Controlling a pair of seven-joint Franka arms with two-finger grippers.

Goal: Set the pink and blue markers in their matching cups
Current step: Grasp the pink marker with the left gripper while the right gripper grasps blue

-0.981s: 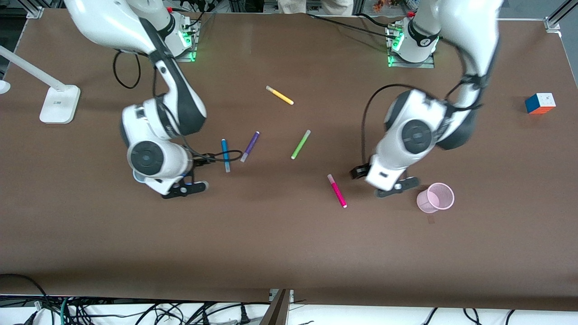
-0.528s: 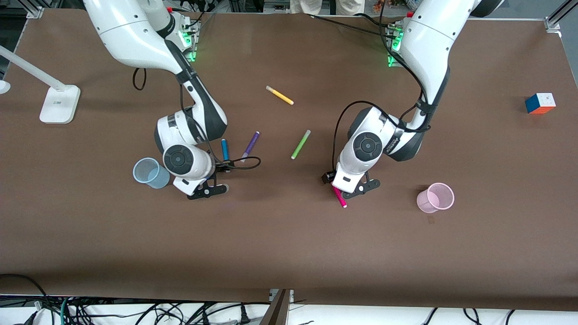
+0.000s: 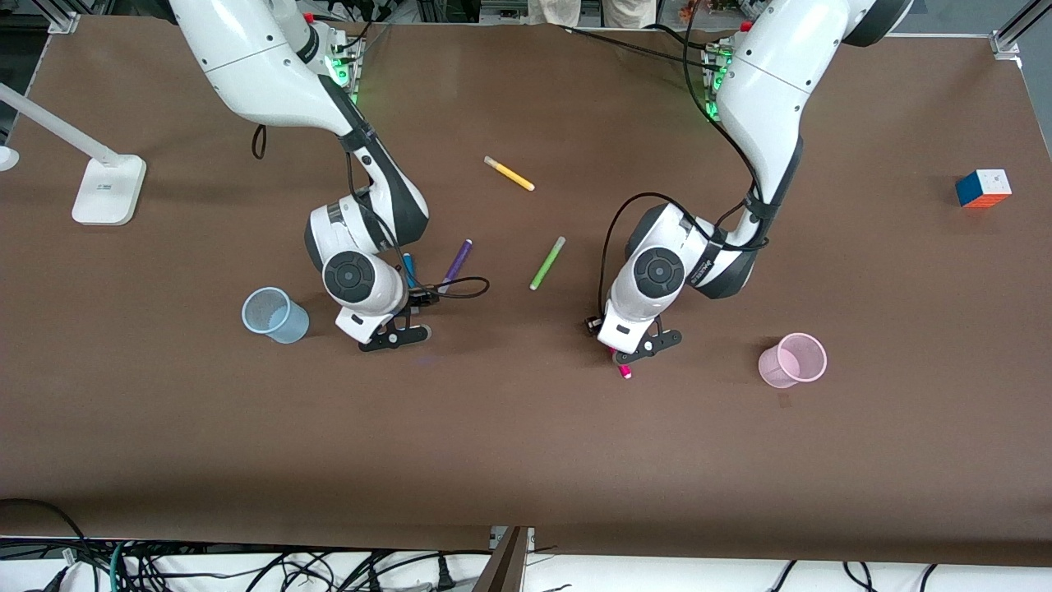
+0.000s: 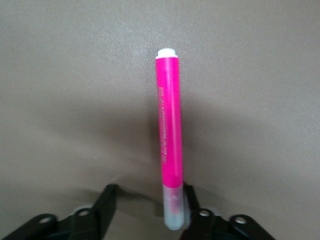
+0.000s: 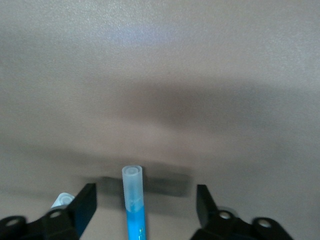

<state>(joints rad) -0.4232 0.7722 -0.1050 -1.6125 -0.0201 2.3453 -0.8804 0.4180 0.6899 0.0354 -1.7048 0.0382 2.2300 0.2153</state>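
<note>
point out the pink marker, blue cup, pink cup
pink marker (image 4: 169, 135), left wrist view, middle of its barrel
blue cup (image 3: 274, 316), front view, its side wall
pink cup (image 3: 791, 363), front view, its side wall

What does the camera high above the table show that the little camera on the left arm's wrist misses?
Only the front view shows both arms, the blue cup, the pink cup, the purple marker, green marker, yellow marker, a colored cube, and the blue marker under the right gripper.

Only the left wrist view shows the left gripper's open fingers straddling the pink marker's pale cap end.

Both show that pink marker lying on the brown table.
</note>
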